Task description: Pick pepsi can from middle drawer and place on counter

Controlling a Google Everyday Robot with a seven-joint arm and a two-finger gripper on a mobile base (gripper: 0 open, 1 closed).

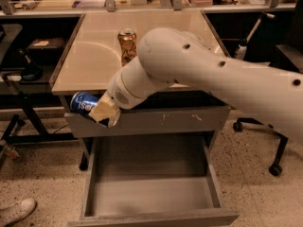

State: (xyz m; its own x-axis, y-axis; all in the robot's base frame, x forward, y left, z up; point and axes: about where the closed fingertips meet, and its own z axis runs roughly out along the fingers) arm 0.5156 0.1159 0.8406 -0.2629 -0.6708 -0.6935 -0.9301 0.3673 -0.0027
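My gripper (97, 110) is shut on the pepsi can (83, 103), a blue can with white lettering. It holds the can on its side in the air, just below the front left edge of the counter (90, 65) and in front of the upper drawer front. The middle drawer (154, 200) is pulled open below, with a bare grey floor. My white arm (208, 74) crosses the counter from the right and hides part of it.
A gold-orange can (127, 45) stands upright on the counter behind my arm. The scuffed grey drawer front (175, 119) sits above the open drawer. A chair base (277, 167) is at the right, a white shoe (16, 211) at the lower left.
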